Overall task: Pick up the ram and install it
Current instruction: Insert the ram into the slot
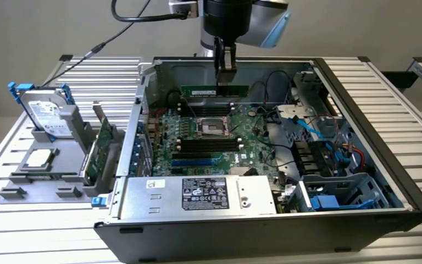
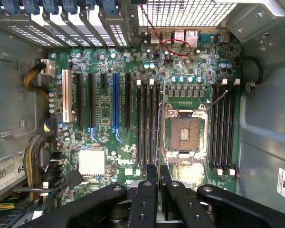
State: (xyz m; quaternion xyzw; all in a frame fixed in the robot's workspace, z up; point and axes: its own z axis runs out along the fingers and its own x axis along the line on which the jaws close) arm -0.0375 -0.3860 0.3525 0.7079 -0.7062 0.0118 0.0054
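One ram hangs level, clamped between the narrowed jaws of the gripper, just below its fingertips. Good seating, I judge, needs it held parallel over the memory slots beneath the hand, with even downward pressure.

We see the thin green circuit-board ram stick as lacquered board with a dull sheen, pinched by the matt black gripper (its fingers look like coated metal, dotted with small screw heads). The wide green motherboard has the same lacquered look and carries long black plastic slots and one glossy blue plastic slot. The open grey computer case is sheet metal — smooth and satin inside. The boxy silver power supply is bare bright metal with a paper label. The ribbed aluminium table looks brushed — the grey moulded tray on it is matt plastic.
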